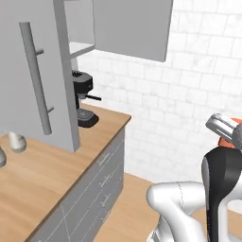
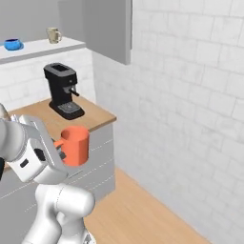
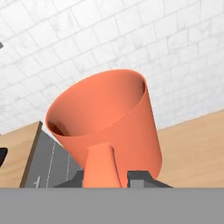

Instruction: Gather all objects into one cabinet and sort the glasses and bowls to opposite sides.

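Observation:
My gripper (image 2: 61,148) is shut on the handle of the orange mug (image 2: 76,145), holding it in the air off the counter's right end, in front of the tiled wall. In the hand view the mug (image 3: 109,127) opens upward, toward me, and its handle (image 3: 100,166) sits between my fingertips (image 3: 140,177). In the left base view, slivers of the mug (image 1: 227,143) peek out beside the hand. The blue cup (image 2: 13,44) and the beige mug (image 2: 53,35) stand on the cabinet's pale shelf (image 2: 45,49), up and to the left. The bowls are out of view.
A black coffee machine (image 2: 64,90) stands on the wooden counter (image 2: 95,114) under the shelf. An open grey cabinet door (image 1: 38,71) with a long bar handle hangs over the counter. Two pale shakers (image 1: 14,142) stand at the left. Grey drawer fronts (image 1: 101,184) face the wooden floor.

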